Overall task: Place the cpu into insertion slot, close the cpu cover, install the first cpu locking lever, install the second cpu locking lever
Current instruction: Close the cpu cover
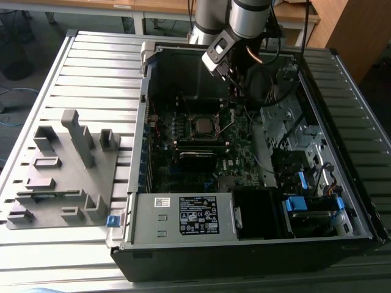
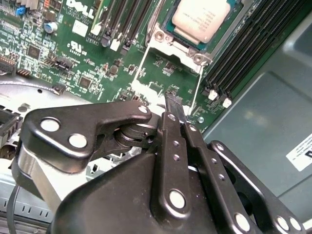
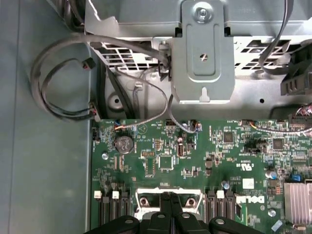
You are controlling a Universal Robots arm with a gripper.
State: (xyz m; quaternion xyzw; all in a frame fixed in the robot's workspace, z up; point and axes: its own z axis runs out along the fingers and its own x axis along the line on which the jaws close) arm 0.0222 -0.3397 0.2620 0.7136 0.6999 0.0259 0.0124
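Cpu (image 2: 201, 18) sits flat in the insertion slot (image 2: 158, 35), mid-board. It has a dull silver-tan face w/ faint print, and the silvery cpu cover (image 2: 181, 48) stands open to one side of it. Treat it as light and stiff but fragile, so you'd grip by the edges only, never the underside. Gripper (image 2: 176, 111) jaws are pressed together w/ nothing btwn them. It is at the free edge of the raised cpu cover, near the middle.

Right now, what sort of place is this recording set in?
Probably a robotics lab or workshop: an open computer case lies on a slatted metal table, a grey fixture block sits beside it, and wooden desks stand behind.
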